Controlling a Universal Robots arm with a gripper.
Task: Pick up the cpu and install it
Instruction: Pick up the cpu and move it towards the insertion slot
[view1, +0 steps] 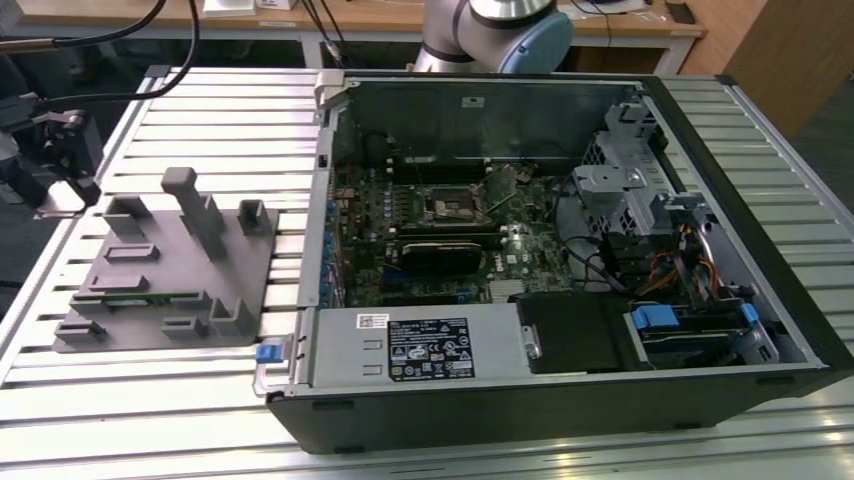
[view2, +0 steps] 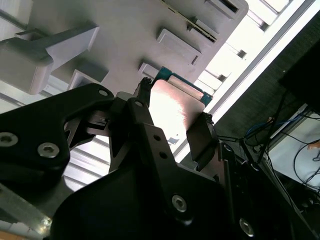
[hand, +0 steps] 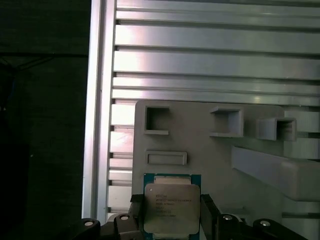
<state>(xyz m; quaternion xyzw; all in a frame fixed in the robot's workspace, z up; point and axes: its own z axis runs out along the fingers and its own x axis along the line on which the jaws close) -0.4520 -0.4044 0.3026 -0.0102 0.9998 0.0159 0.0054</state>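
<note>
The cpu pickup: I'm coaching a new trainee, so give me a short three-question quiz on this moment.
1. In both wrist views, what flanks the cpu on two opposite sides?
2. True or false: the cpu sits in the motherboard socket.
3. In the exterior view, where does the grey holder plate lie from the computer case? A) toward the exterior view's left B) toward the exterior view's right C) inside it
Key: 1, the fingers of the gripper; 2, false, it is at the grey holder plate; 3, A.

cpu (hand: 171, 205): square, silvery lid, green rim; lid-up, clamped in hand (hand: 172, 217), over grey holder plate (hand: 210, 160).
</note>
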